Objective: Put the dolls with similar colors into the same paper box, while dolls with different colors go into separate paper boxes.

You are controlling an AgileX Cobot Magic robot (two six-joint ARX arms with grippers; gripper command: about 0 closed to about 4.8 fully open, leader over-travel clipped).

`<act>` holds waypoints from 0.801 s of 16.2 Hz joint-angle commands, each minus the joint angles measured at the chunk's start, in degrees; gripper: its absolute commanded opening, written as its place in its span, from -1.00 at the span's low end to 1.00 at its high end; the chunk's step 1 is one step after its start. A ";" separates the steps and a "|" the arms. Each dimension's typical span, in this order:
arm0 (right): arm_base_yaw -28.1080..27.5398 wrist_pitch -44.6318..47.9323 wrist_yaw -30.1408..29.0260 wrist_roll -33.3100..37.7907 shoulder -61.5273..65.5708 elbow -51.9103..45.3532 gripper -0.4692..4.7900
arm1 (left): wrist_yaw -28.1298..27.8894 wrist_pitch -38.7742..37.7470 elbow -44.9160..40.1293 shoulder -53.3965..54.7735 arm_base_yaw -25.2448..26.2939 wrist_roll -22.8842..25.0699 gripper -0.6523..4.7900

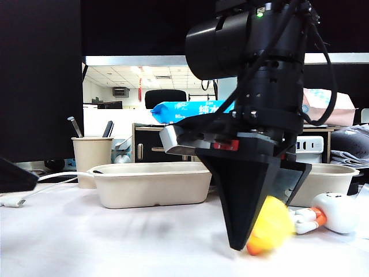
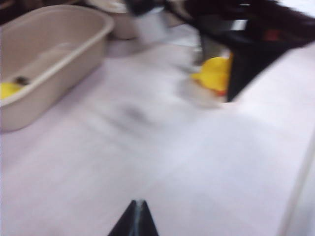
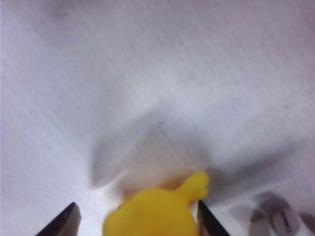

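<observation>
The white table point(image 1: 86, 236) fills the bottom half of the outside camera's picture. On it, left of the middle, sits one paper box point(image 1: 151, 183). A second paper box point(image 1: 326, 179) peeks out at the right, behind the arm. In the left wrist picture the first box shows at the upper left, and a bit of yellow lies inside it at the left edge; it is too blurry to say which doll that is.

The right pincer point(image 1: 253, 245) comes down in the middle right of the outside picture, its black tips low at the table. The yellow duck point(image 1: 270, 226) sits on the table between its fingers. In the right wrist picture the duck point(image 3: 155, 214) fills the gap at the bottom middle, with one finger point(image 3: 64, 223) a little apart from it and the other right beside it. The jaws are partly open around the duck; a firm squeeze does not show.

The white round-headed doll point(image 1: 337, 210) with the orange collar lies at the lower right, just beside the duck.

A beige cup point(image 1: 91, 158) with pens stands at the left, behind the first box.

The left pincer point(image 2: 137, 221) shows only a dark tip at the bottom of its own picture, above bare table. It is fully shut.
</observation>
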 commanded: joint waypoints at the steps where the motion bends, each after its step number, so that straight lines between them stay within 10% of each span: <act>1: 0.04 -0.57 -0.13 0.02 -0.17 0.00 0.15 | 0.13 0.55 0.04 0.07 -2.73 0.07 -0.78; 6: 0.04 -1.14 -0.26 0.04 -0.20 0.02 -0.02 | 0.24 0.55 0.04 0.07 -3.13 0.07 -0.78; 13: 0.04 -4.57 -0.70 0.31 -0.55 0.13 0.57 | 0.17 0.57 0.04 0.07 -3.41 0.07 -0.78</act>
